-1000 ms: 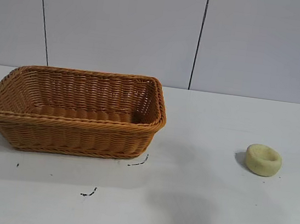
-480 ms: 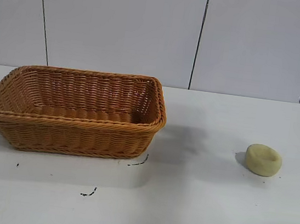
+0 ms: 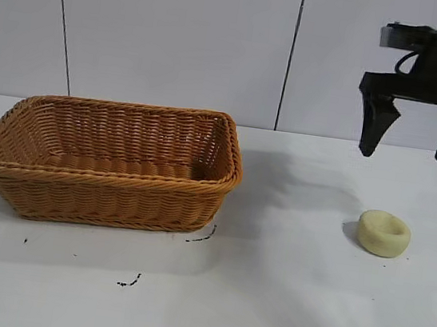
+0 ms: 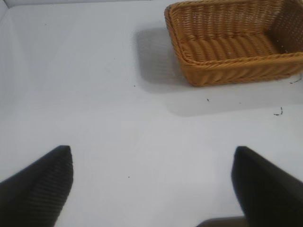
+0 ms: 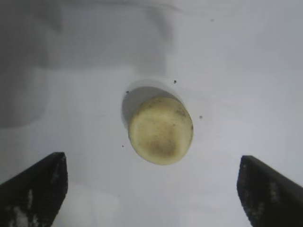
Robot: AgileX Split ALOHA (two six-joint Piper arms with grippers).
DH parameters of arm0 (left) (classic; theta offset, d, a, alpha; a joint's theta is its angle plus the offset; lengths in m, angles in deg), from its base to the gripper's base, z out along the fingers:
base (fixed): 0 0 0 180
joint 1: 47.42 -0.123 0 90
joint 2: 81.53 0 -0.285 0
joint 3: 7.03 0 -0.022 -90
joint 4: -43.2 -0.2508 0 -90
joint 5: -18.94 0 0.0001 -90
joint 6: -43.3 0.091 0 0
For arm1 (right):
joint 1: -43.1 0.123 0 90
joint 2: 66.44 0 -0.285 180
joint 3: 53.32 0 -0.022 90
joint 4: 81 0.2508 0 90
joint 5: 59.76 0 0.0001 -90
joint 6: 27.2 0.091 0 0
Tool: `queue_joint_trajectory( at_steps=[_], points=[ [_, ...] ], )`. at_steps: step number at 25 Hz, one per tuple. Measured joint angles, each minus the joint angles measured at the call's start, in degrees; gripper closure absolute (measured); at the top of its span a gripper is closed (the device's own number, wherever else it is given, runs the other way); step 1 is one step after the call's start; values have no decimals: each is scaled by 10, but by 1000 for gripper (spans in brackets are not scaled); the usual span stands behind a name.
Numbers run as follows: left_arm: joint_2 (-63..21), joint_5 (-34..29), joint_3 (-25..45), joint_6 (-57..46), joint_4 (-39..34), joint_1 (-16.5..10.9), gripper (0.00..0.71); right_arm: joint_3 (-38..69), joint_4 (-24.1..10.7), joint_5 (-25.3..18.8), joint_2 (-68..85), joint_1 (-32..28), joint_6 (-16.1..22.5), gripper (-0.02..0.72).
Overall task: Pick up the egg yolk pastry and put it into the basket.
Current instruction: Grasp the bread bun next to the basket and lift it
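Note:
The egg yolk pastry (image 3: 384,233), a small pale yellow puck with a dimpled top, lies on the white table at the right; it also shows in the right wrist view (image 5: 161,130). High above it hangs my right gripper (image 3: 407,154), open wide and holding nothing; the same gripper (image 5: 152,163) looks down with the pastry between and beyond its fingers. The orange-brown wicker basket (image 3: 78,190) stands at the left, with nothing in it, and appears far off in the left wrist view (image 4: 222,71). My left gripper (image 4: 152,153) is open over bare table, out of the exterior view.
Small dark marks (image 3: 129,282) dot the white tabletop in front of the basket. A panelled grey wall runs behind the table. Bare table lies between the basket and the pastry.
My right gripper has come into the exterior view from the upper right and moved left, now hanging above the pastry. Pastry and basket have not moved.

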Motion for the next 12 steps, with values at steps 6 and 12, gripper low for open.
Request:
queue_joint_trajectory(
  at_steps=[6,12],
  points=[
    [0,0,0,0,0,0,17,-2,-6,-12,-37,4,12,8],
    [0,0,0,0,0,0,17,-3,-20,-12,-68,4,12,8]
  ],
)
